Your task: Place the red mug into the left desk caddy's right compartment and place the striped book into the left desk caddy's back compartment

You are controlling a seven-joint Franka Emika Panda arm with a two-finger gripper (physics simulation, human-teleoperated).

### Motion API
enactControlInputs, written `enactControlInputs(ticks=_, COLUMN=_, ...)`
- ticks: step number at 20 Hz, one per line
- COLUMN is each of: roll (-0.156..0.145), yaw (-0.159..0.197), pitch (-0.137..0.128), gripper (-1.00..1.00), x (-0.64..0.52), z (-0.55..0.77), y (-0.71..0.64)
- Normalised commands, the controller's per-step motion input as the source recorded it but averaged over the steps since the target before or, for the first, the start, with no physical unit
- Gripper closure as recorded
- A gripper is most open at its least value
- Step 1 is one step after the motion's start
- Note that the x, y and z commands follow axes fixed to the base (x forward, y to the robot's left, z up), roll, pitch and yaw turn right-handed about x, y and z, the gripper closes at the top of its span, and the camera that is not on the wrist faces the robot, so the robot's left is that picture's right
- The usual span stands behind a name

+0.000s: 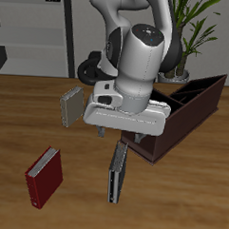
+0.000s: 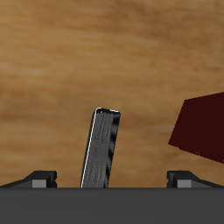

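Note:
The striped book [image 1: 117, 174] is thin and grey with dark and light stripes. It stands on its edge on the table, near the front edge. My gripper [image 1: 123, 138] hangs just above it, open. In the wrist view the book [image 2: 100, 149] lies between my wide-apart fingertips [image 2: 39, 179] and touches neither, with my gripper [image 2: 110, 178] centred over its near end. The left desk caddy [image 1: 191, 103] is a long dark maroon box behind and beside the book; no part of it shows in the wrist view. The red mug is hidden or out of view.
A dark red book [image 1: 44, 175] lies near the table's front edge, away from the caddy. A smaller plain grey book [image 1: 71, 105] stands farther back, beside my arm. A potted plant [image 1: 192, 35] stands behind the caddy.

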Motion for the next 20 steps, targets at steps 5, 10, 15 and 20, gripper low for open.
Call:
enactControlInputs(ticks=5, roll=0.001, yaw=-0.005, pitch=0.020, gripper=-1.00, x=0.07, z=-0.30, y=-0.02)
enactControlInputs(ticks=10, roll=-0.003, yaw=-0.028, pitch=0.023, gripper=-1.00, x=0.07, z=-0.30, y=-0.03)
enactControlInputs(ticks=15, roll=-0.011, yaw=-0.003, pitch=0.043, gripper=-1.00, x=0.08, z=-0.27, y=-0.01)
enactControlInputs(ticks=20, roll=0.023, yaw=-0.025, pitch=0.030, gripper=1.00, x=-0.01, z=-0.24, y=0.09)
